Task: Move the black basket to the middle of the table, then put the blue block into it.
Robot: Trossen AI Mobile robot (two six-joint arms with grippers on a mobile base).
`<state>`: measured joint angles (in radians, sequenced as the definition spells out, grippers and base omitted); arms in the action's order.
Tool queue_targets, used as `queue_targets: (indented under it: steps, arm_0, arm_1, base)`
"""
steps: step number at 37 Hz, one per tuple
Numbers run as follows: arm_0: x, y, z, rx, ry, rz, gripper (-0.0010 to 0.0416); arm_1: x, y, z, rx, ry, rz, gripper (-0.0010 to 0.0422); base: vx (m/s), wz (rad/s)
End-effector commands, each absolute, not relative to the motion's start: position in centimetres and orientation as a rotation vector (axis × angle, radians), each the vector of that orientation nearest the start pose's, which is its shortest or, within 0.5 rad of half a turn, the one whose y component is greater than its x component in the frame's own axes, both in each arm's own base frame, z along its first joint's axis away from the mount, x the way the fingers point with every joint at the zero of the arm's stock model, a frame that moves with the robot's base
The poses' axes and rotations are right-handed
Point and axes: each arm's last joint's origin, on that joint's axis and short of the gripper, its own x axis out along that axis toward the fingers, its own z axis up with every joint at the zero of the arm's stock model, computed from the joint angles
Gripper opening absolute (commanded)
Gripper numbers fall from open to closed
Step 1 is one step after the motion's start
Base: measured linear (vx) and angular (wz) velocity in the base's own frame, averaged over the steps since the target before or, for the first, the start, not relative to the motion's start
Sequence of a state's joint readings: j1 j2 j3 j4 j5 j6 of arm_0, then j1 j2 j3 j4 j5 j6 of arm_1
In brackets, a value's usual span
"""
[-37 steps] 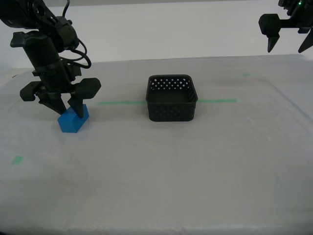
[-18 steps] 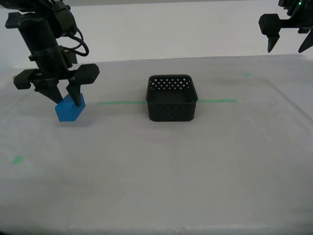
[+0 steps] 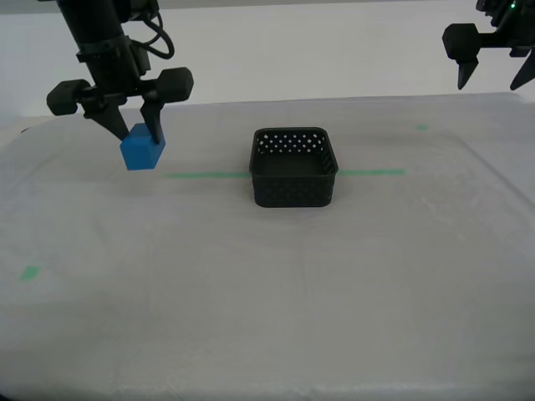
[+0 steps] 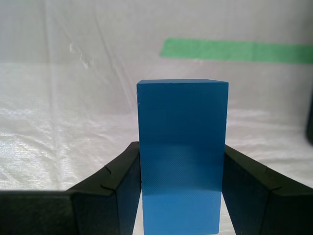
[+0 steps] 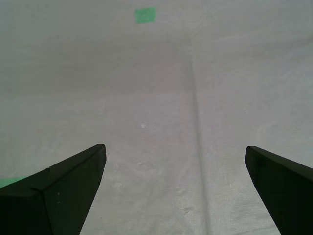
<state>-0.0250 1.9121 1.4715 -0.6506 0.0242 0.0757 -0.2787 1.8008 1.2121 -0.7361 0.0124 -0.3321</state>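
One block (image 3: pixel 142 151) hangs clamped in my second gripper (image 3: pixel 132 134); the basket (image 3: pixel 293 167) lies toward the exterior view's right. My first gripper (image 3: pixel 489 75) gapes empty.

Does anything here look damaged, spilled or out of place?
Nothing stands out. The black basket sits upright on the table, undamaged. My second gripper holds the blue block squarely; my first gripper hangs open.

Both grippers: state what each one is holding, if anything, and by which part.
My second gripper grips the blue block by two opposite side faces, lifted off the table. My first gripper is open and holds nothing.
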Motion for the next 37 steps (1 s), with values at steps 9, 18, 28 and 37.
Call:
queue_targets:
  steps: [9,18,28,37]
  arm_0:
    - [40.0,-1.1,21.7,0.071,1.086,-0.086,0.0399]
    - [40.0,-1.1,21.7,0.071,1.086,-0.086,0.0399]
    - [40.0,-1.1,21.7,0.071,1.086,-0.086,0.0398]
    - [40.0,-1.1,21.7,0.071,1.086,-0.086,0.0398]
  arm_1:
    - [33.1,-12.3,20.0,-0.147,1.271,-0.002,0.0]
    - [33.5,-14.7,20.6,-0.161,1.253,0.011,0.0]
    - [35.1,-18.8,21.1,-0.138,1.232,-0.047,0.0]
    - [37.1,-22.8,20.9,-0.093,1.259,-0.087,0.0]
  base:
    - [0.0,0.0]
    - [0.0,0.0]
    - [0.0,0.0]
    - [0.0,0.0]
